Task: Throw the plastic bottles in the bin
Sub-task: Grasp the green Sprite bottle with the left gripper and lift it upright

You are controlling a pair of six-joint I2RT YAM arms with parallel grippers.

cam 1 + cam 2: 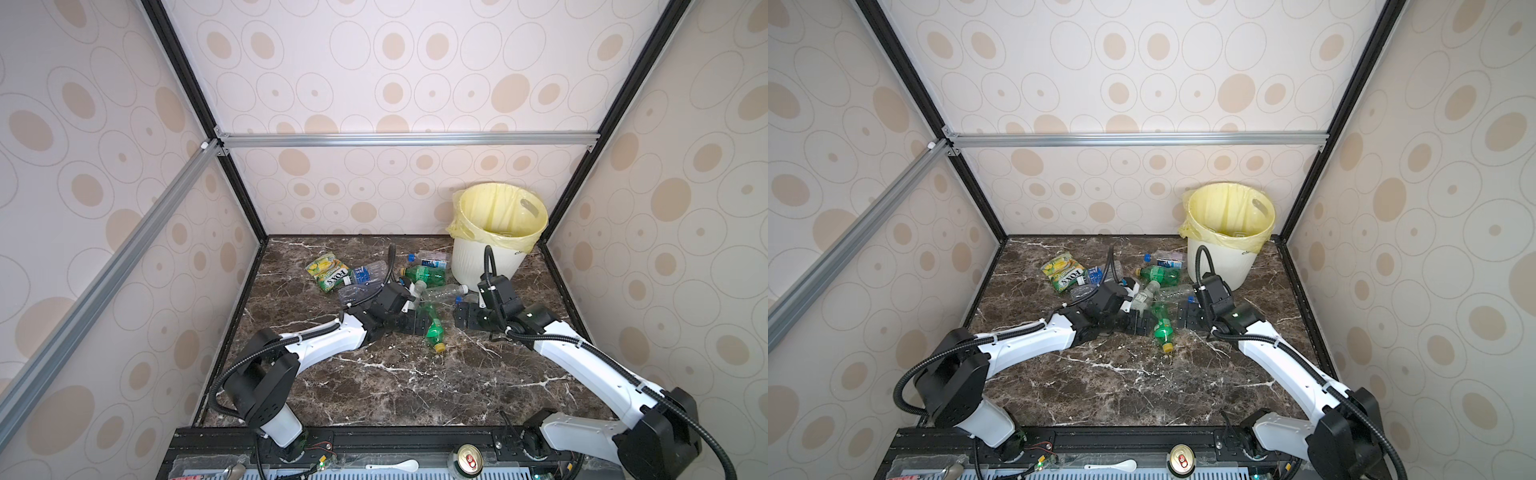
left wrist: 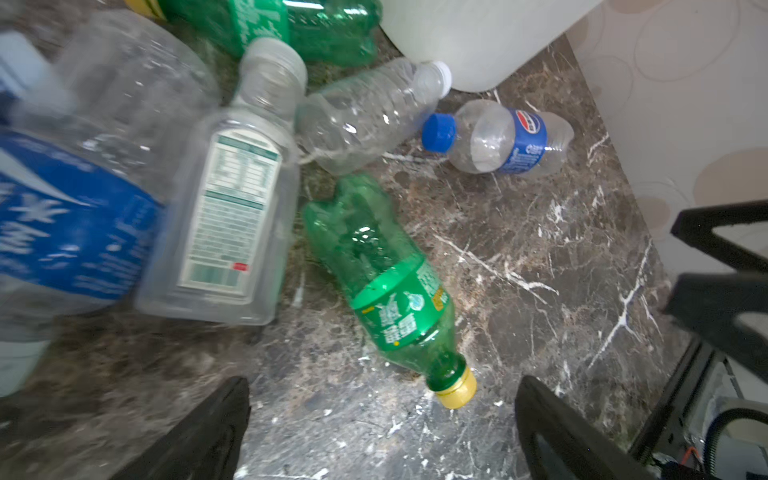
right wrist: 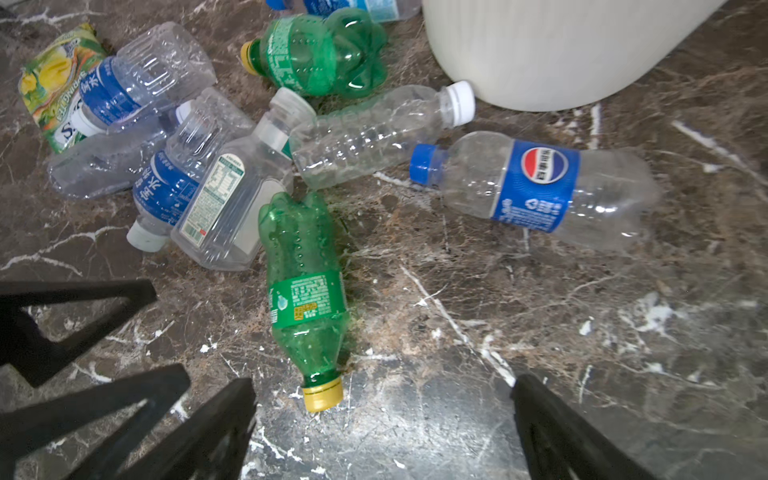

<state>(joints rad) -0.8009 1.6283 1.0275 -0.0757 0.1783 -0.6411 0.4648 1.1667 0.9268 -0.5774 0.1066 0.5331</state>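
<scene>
Several plastic bottles lie in a heap left of the bin [image 1: 498, 232] [image 1: 1229, 224], a white wastebasket lined with a yellow bag. A green bottle with a yellow cap [image 1: 435, 330] [image 2: 386, 282] [image 3: 305, 286] lies nearest both grippers. Behind it are a square clear labelled bottle [image 2: 232, 216], a clear white-capped bottle [image 3: 374, 129], a blue-capped Pepsi bottle [image 3: 536, 187] and a second green bottle [image 3: 324, 50]. My left gripper [image 1: 409, 322] [image 2: 382, 428] is open and empty just left of the green bottle. My right gripper [image 1: 467, 318] [image 3: 382, 428] is open and empty just right of it.
A yellow-green FOXS packet [image 1: 328, 270] [image 3: 54, 83] lies at the heap's far left. A metal can [image 1: 467, 457] and a white spoon [image 1: 399, 465] sit on the front rail. Patterned walls close in the marble table [image 1: 395, 386] on three sides.
</scene>
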